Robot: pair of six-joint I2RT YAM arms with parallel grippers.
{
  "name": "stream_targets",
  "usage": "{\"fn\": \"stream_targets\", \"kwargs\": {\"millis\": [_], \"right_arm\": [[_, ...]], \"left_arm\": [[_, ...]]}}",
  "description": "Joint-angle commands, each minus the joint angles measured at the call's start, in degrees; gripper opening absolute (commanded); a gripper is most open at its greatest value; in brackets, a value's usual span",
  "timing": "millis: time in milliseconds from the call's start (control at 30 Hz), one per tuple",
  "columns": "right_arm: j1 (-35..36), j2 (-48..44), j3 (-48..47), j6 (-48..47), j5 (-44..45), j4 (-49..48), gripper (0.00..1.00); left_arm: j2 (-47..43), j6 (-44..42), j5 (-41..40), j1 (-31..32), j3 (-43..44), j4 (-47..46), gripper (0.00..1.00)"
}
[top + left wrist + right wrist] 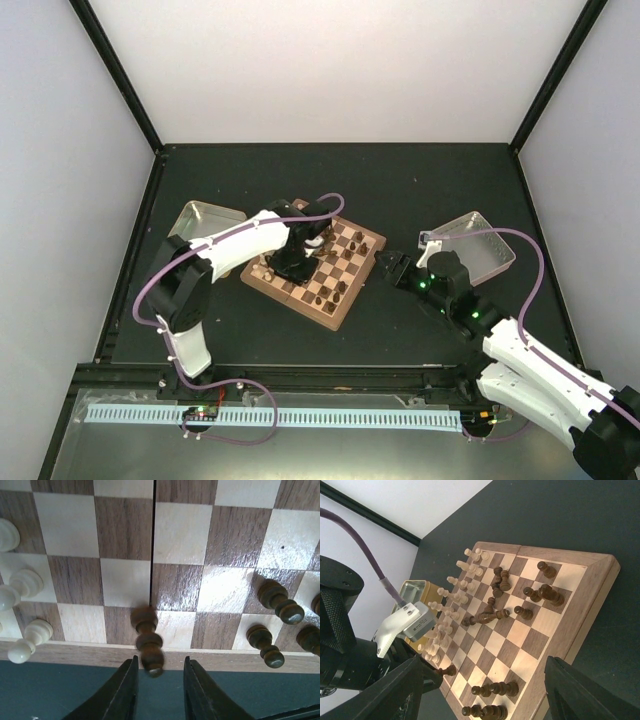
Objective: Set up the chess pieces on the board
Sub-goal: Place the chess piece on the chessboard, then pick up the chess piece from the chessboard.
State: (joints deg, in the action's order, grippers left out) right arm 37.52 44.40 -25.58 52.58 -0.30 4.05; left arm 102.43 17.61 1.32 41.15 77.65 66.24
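We are in the placing step. The left tool hangs low over the near rim of the board, its fingers slightly parted on either side of a dark piece. A gap shows beside the piece's head, so we judge it is not pinched. The piece stands on an edge-row square beside the board's centre seam. It is blurred, so we cannot tell whether it sits square and steady.

Pale pieces stand on that edge to one side and other dark pieces to the other. From the right wrist, the pale set fills one side, while many dark ones are scattered mid-board, one lying flat.

The right tool waits just off the board's right corner above the table, spread wide and holding nothing.

Next, we think the left tool must rise straight up, fingers clear of the head, so the piece is not tipped. Then the lying piece looks a fair next pick, and it needs a grip across its stem. The dark side is far from done.
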Motion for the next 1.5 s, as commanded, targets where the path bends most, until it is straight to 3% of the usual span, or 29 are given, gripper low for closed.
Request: {"fn": "stream_targets", "kwargs": {"millis": [0, 133, 533, 633, 933, 1200, 1467], "right_arm": [[-0.1, -0.3, 0.3, -0.6, 1.4, 0.7, 0.68], [-0.1, -0.4, 0.3, -0.4, 1.1, 1.2, 0.68], [-0.1, -0.4, 0.2, 0.0, 0.8, 1.7, 0.67], [-0.1, -0.2, 0.1, 0.2, 0.4, 1.7, 0.68], [-0.1, -0.7, 0.1, 0.2, 0.8, 2.2, 0.68], [-0.1, -5.3, 1.4, 2.1, 5.5, 4.5, 0.67], [-0.1, -14.3, 3.8, 4.1, 11.9, 7.6, 0.67]], "left_arm": [[1.1, -0.2, -1.3, -0.2, 3.7, 1.1, 0.29], [0.4, 1.0, -1.3, -0.1, 3.5, -0.7, 0.35], [-2.9, 3.5, -0.3, -0.2, -3.2, -5.8, 0.43], [-3.3, 3.2, 0.7, -0.1, -4.4, -7.0, 0.37], [-4.1, 2.9, 1.3, -0.2, -4.0, -7.7, 0.07], [-4.3, 3.1, -0.1, 1.1, 3.5, -7.7, 0.06], [3.4, 3.5, 1.3, 3.6, 14.6, -9.0, 0.07]]}}
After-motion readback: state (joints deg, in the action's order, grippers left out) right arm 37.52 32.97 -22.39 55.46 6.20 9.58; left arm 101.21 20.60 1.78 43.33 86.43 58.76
